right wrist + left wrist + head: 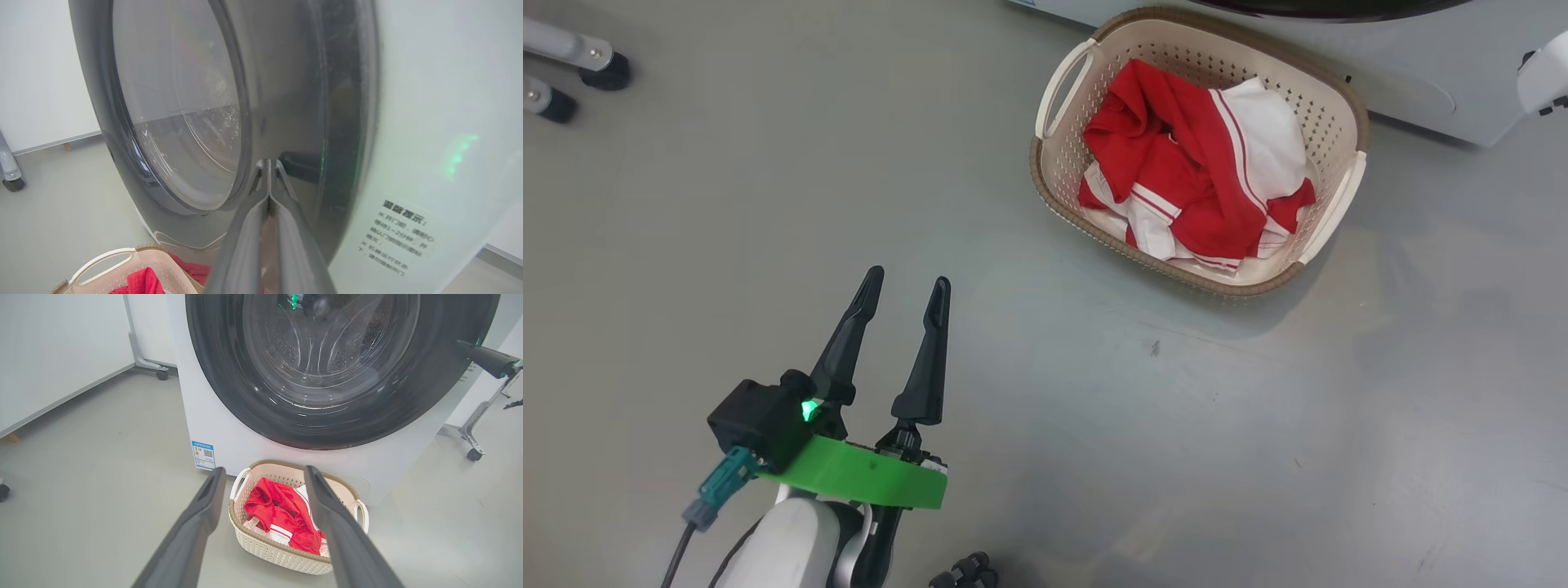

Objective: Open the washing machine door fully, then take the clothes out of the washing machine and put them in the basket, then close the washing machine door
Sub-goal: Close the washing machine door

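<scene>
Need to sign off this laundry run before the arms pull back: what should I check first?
1. Clothes in the basket: ok, the bundle lies inside.
2. Drum emptied: ok as far as the glass shows, no red inside.
3. Washing machine door closed: it looks flush in the left wrist view, but whether it is latched, cannot tell.
4. Right gripper: ok, shut, holding nothing, tips at the door's rim.
5. Left gripper: ok, open and empty above the floor, apart from the basket.
</scene>
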